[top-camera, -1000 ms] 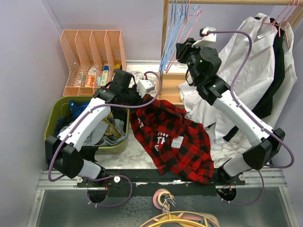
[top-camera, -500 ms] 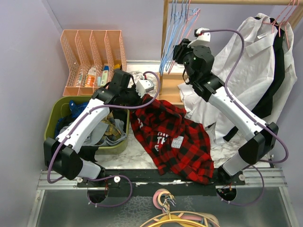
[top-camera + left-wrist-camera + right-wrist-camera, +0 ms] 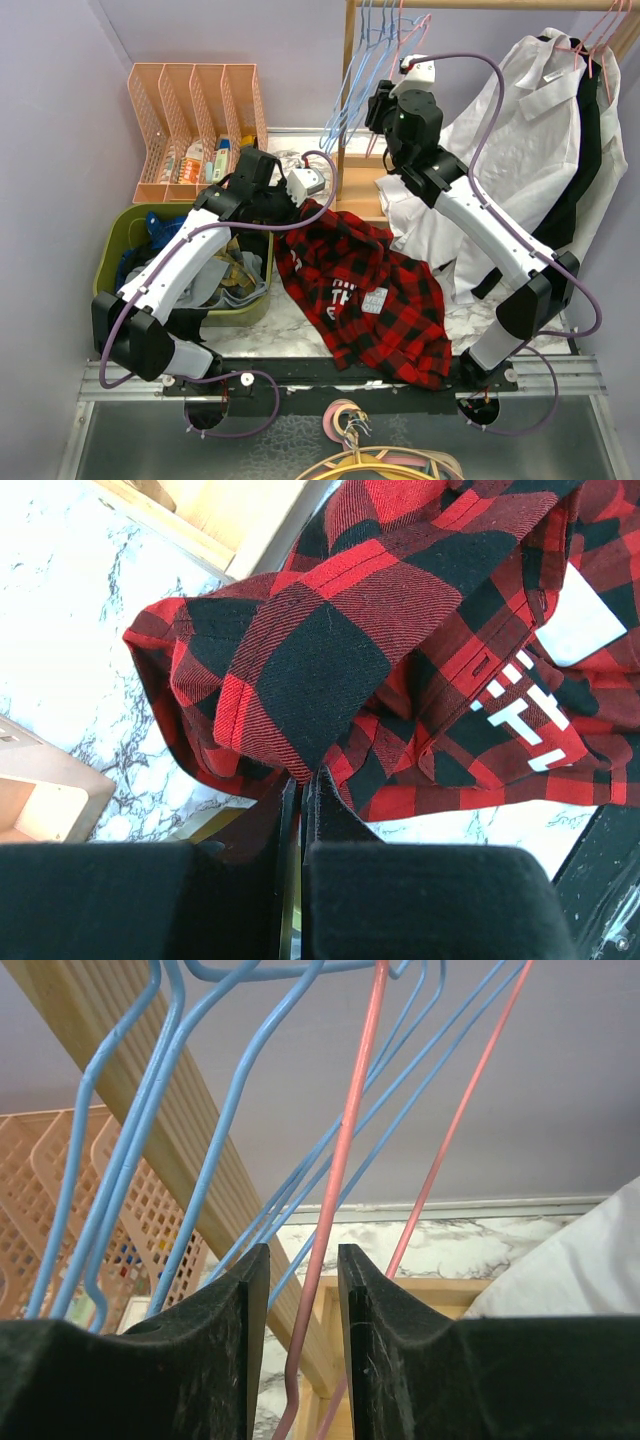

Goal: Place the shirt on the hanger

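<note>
The red-and-black plaid shirt (image 3: 362, 285) lies crumpled on the marble table, white lettering up. My left gripper (image 3: 298, 204) is shut on a fold at the shirt's upper left edge; in the left wrist view the jaws (image 3: 305, 776) pinch the plaid cloth (image 3: 400, 610). My right gripper (image 3: 380, 98) is raised among the hangers on the rail. In the right wrist view its fingers (image 3: 303, 1260) stand apart, with one wire of the pink hanger (image 3: 350, 1140) passing between them. The pink hanger (image 3: 405, 42) hangs beside several light-blue hangers (image 3: 362, 55).
A wooden rack post (image 3: 348, 70) and rail stand at the back, carrying a white collared shirt (image 3: 530, 130) and a black garment (image 3: 585, 150). A pink file organiser (image 3: 195, 125) and a green bin of clothes (image 3: 125, 255) are on the left. Loose hangers (image 3: 370, 462) lie at the near edge.
My right gripper has lowered and moved left into the hanging hangers, which have swung slightly left. The left gripper and the shirt have not moved.
</note>
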Action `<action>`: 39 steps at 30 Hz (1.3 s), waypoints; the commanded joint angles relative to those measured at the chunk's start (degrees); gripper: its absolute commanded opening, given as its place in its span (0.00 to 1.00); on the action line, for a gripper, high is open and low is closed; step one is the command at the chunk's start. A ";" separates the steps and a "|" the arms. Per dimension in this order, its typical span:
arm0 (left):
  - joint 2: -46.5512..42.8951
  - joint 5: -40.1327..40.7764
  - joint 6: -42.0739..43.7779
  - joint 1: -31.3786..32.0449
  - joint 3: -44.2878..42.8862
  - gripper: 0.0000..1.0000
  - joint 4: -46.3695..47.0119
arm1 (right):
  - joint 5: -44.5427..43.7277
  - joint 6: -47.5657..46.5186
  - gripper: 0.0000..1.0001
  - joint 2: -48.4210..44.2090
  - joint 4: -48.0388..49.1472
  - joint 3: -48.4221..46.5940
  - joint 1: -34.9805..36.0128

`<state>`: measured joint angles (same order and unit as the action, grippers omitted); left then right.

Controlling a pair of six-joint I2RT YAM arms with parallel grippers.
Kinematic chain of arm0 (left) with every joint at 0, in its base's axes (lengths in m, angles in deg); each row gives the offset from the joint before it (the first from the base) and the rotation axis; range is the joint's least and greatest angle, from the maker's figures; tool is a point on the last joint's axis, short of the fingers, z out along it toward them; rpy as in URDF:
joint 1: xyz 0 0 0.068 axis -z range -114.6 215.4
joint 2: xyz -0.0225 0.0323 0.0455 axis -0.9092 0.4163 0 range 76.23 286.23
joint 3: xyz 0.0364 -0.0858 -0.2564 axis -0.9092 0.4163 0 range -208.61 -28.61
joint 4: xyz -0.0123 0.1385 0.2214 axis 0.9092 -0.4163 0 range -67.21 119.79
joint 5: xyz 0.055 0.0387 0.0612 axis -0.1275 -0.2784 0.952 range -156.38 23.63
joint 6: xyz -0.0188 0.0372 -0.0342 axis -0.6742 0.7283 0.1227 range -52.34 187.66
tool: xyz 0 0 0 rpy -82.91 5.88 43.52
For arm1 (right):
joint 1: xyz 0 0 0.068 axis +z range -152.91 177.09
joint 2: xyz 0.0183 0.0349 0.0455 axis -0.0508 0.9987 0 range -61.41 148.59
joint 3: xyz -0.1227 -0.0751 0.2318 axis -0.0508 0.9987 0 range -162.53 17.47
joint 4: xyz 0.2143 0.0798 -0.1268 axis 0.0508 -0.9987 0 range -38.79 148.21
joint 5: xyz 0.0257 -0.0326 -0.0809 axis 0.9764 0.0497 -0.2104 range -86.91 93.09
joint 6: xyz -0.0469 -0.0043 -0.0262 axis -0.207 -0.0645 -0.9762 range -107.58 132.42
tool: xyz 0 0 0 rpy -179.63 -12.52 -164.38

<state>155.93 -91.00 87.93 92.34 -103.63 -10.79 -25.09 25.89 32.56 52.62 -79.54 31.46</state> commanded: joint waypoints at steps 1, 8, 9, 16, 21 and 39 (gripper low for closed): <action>-1.33 -1.38 0.30 -0.39 0.45 0.00 0.83 | -3.73 -3.80 0.33 -1.02 -0.94 -0.55 -0.61; -1.45 -1.14 0.31 -0.40 0.40 0.00 0.75 | -6.19 -9.85 0.22 -1.31 -0.74 -1.37 -1.08; -1.40 -1.13 0.25 -0.44 0.39 0.00 0.62 | -6.43 -11.47 0.14 -1.40 -0.67 -1.42 -1.07; -0.95 -0.69 0.02 -0.57 -0.17 0.00 0.27 | -6.17 -20.68 0.01 -3.75 1.45 -0.06 -1.15; -0.59 0.22 0.04 -0.95 -0.60 0.00 -0.01 | -5.27 -23.69 0.01 -7.23 3.65 2.40 -1.12; -0.04 0.50 0.57 -1.83 -1.07 0.00 -0.71 | 4.95 3.01 0.01 -38.00 -15.71 31.08 -1.06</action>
<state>155.93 -90.98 87.93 90.59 -103.63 -11.05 -29.09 14.79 3.84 50.44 -55.69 30.41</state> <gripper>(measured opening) 0.020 0.031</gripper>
